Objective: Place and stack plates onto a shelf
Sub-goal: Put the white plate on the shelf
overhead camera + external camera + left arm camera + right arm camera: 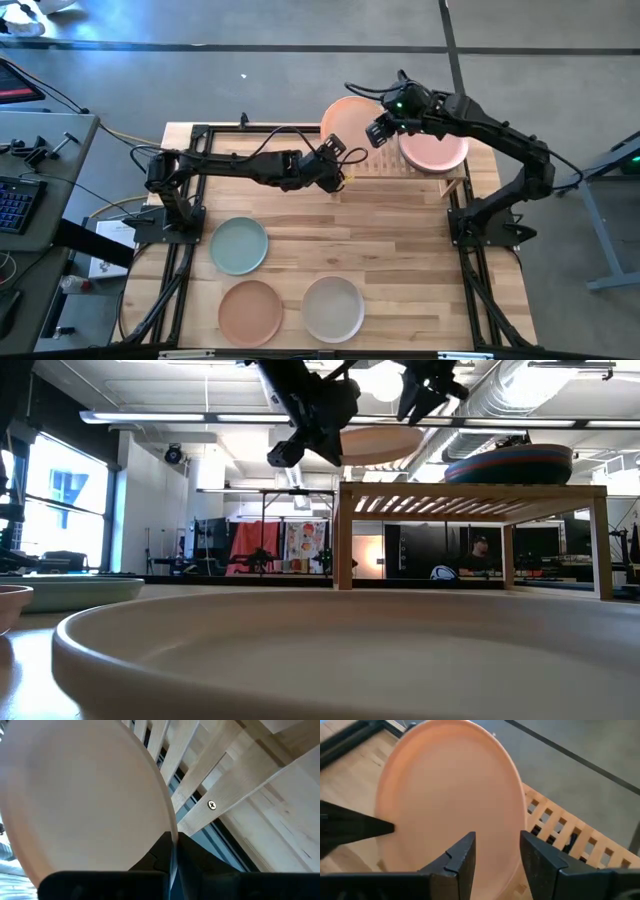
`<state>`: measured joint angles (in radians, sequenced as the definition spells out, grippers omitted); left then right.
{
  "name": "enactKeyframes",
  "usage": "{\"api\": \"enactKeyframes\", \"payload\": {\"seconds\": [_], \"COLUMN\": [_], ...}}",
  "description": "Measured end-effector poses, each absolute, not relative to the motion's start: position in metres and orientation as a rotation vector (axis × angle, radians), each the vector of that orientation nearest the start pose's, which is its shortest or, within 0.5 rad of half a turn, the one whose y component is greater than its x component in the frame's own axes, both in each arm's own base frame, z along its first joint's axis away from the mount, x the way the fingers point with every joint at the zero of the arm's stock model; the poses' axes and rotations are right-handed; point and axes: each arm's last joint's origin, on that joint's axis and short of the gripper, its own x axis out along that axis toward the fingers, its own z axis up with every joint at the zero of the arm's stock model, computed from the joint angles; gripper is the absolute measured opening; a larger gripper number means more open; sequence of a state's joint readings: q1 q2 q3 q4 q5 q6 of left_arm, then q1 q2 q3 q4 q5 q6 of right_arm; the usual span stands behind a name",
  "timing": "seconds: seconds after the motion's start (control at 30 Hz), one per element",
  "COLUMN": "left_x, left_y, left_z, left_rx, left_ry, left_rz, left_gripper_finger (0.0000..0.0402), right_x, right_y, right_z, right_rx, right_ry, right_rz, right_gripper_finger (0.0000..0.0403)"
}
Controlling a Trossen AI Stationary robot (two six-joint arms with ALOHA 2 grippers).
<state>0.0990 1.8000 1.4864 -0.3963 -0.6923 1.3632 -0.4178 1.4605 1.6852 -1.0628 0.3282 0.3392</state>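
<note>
In the low view the big cream plate (330,650) is cut by the bottom edge, and the stack (510,463) on the shelf (470,495) shows only from the side.

Looks like a robotics lab or workshop in an industrial hall. Bare concrete floor (300,80), exposed ceiling ducts (500,390) and long strip lights (200,417). Plank tabletop (400,240) on a black metal frame (190,140). Side bench with a keyboard (14,205) and tools. More benches and a seated person (482,555) in the background.
</note>
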Motion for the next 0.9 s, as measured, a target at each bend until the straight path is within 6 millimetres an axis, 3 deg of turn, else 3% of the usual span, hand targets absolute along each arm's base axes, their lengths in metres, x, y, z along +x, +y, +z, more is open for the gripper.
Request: {"api": "enactKeyframes", "payload": {"seconds": [0.3, 0.6, 0.9], "left_x": [0.396, 0.396, 0.397], "left_y": [0.058, 0.058, 0.057], "left_z": [0.283, 0.283, 0.284], "left_rx": [1.441, 1.441, 1.441], "left_ry": [1.123, 1.123, 1.115], "left_rz": [0.163, 0.163, 0.168], "left_gripper_finger": [0.0007, 0.0007, 0.0007], "right_x": [0.253, 0.245, 0.254], "right_y": [-0.125, -0.123, -0.126], "right_z": [0.404, 0.42, 0.406], "right_rx": [0.338, 0.32, 0.345], "right_ry": [0.756, 0.714, 0.802], "right_rz": [-0.852, -0.899, -0.896], "right_gripper_finger": [0.0134, 0.0134, 0.0134]}}
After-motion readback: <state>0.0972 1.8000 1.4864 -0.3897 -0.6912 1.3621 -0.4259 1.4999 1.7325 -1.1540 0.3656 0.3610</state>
